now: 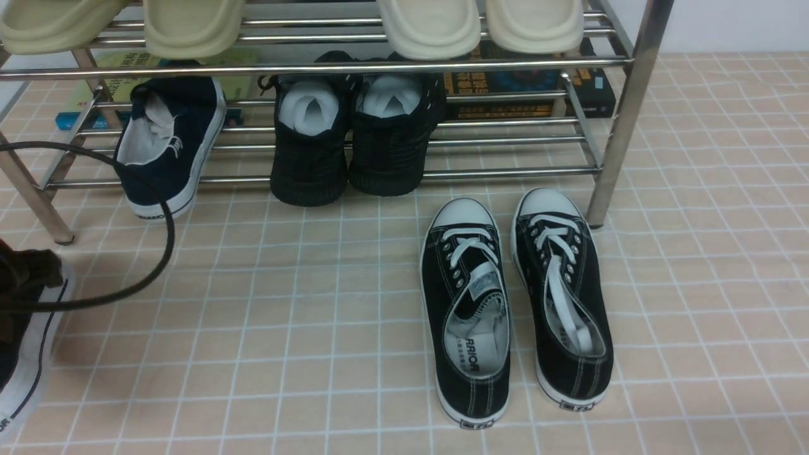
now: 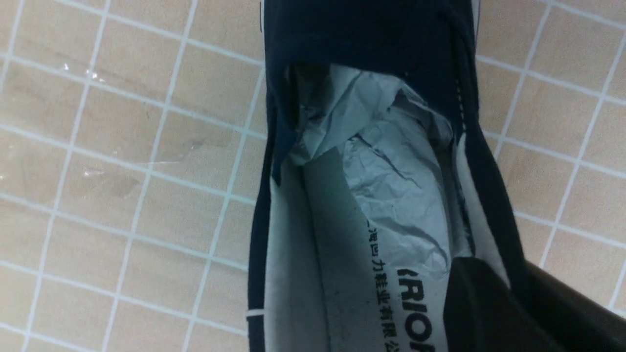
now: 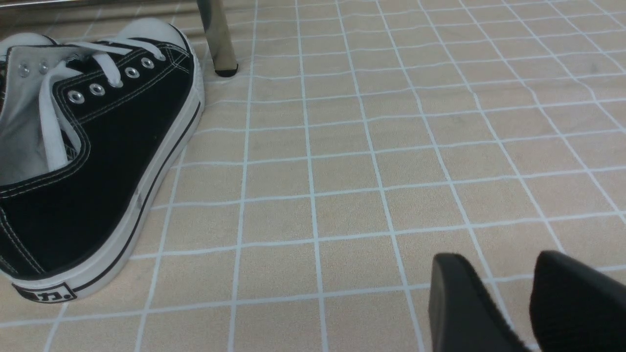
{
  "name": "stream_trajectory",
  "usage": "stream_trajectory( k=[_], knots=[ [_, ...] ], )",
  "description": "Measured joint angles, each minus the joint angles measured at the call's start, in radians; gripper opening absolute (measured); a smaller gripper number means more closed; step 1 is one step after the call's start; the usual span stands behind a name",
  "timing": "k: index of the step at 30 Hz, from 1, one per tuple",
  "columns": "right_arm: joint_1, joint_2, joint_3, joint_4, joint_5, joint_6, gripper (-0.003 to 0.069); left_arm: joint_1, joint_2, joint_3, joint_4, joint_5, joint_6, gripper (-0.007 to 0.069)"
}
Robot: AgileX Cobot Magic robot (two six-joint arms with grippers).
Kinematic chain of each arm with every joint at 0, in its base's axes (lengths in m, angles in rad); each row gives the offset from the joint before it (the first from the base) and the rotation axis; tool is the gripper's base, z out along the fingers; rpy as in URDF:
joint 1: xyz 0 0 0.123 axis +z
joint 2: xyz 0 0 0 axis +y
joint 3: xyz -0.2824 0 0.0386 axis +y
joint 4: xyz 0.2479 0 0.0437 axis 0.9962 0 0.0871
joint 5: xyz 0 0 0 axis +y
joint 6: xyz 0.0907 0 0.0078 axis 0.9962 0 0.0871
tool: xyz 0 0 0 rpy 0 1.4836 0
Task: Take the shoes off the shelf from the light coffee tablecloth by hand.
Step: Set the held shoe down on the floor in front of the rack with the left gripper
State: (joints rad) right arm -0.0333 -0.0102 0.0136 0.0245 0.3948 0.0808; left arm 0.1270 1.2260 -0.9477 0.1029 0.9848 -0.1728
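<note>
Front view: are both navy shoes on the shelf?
No: only one navy shoe rests on the shelf; the other navy shoe is off it, at the left edge.

Front view: the near navy slip-on (image 1: 22,379) is cut by the left edge, and its upper part is hidden under the left gripper (image 1: 25,278), itself mostly out of frame. Cream slippers (image 1: 430,25) on the shelf (image 1: 316,66) are cropped at the top. Book (image 1: 505,82) titles are too small to read. Right wrist view: the right gripper (image 3: 506,266) shows fingertips only, and the lace-up sneaker (image 3: 88,161) runs off the left edge.
</note>
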Motion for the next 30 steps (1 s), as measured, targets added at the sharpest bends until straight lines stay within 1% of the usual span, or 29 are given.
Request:
stream_trajectory(
  k=[2,9,15,16,20,26,30],
  knots=[
    [0.0,0.0,0.0,0.0,0.0,0.0,0.0239,0.0,0.0,0.0,0.0,0.004,0.034,0.0035],
    [0.0,0.0,0.0,0.0,0.0,0.0,0.0239,0.0,0.0,0.0,0.024,-0.019,0.06,0.0035],
    [0.0,0.0,0.0,0.0,0.0,0.0,0.0239,0.0,0.003,0.017,0.049,-0.096,0.099,0.0035],
    [0.0,0.0,0.0,0.0,0.0,0.0,0.0239,0.0,0.012,0.04,0.049,-0.127,0.129,0.0035],
    [0.0,0.0,0.0,0.0,0.0,0.0,0.0239,0.0,0.038,0.091,0.052,-0.182,0.157,0.0035],
    [0.0,0.0,0.0,0.0,0.0,0.0,0.0239,0.0,0.045,0.102,0.075,-0.249,0.162,0.0035],
    [0.0,0.0,0.0,0.0,0.0,0.0,0.0239,0.0,0.051,0.102,0.068,-0.269,0.207,0.0035]
  ],
)
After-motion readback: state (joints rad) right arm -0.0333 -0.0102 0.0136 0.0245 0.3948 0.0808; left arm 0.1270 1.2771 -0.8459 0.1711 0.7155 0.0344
